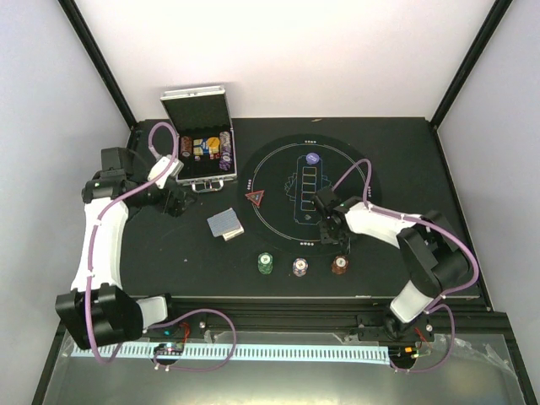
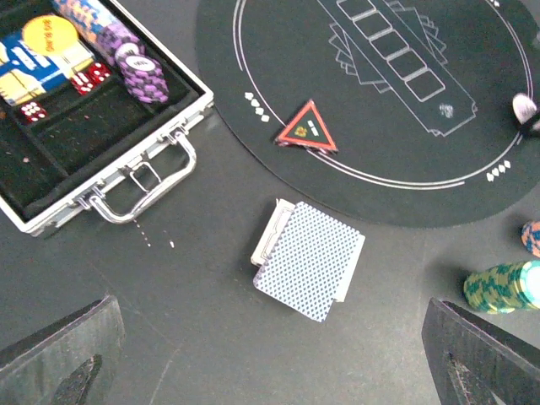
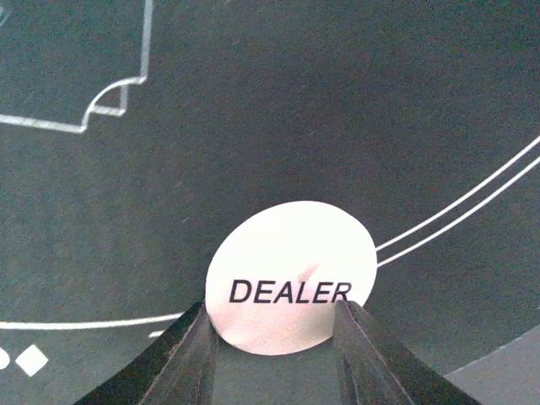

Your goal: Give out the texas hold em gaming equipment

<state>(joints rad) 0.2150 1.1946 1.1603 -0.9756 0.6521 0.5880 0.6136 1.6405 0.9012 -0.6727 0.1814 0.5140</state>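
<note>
The right gripper [image 3: 272, 314] stands over the near right part of the round black mat [image 1: 274, 215]. Its two fingers [image 3: 181, 354] press against the left and right edges of the white DEALER button [image 3: 291, 274], so it grasps that button. The wrist view does not show whether the button lies flat on the mat or is lifted.

The left gripper [image 2: 270, 342] hangs off the mat's left side with its jaws spread wide and nothing between them. The pile of cards [image 2: 310, 260] lies just ahead of it, beside the mat's near left rim.

By count:
- One pile of cards
- One red triangle token [image 1: 255, 198], on the mat's left rim
- One blue button [image 1: 313, 157], on the mat's far part
- One white button
- Three chip stacks in a row just off the mat's near edge: green [image 1: 267, 264], white [image 1: 300, 267] and brown-red [image 1: 339, 264]

One silver case [image 1: 201, 143] stands open to the far left of the mat, with more chips inside
</note>
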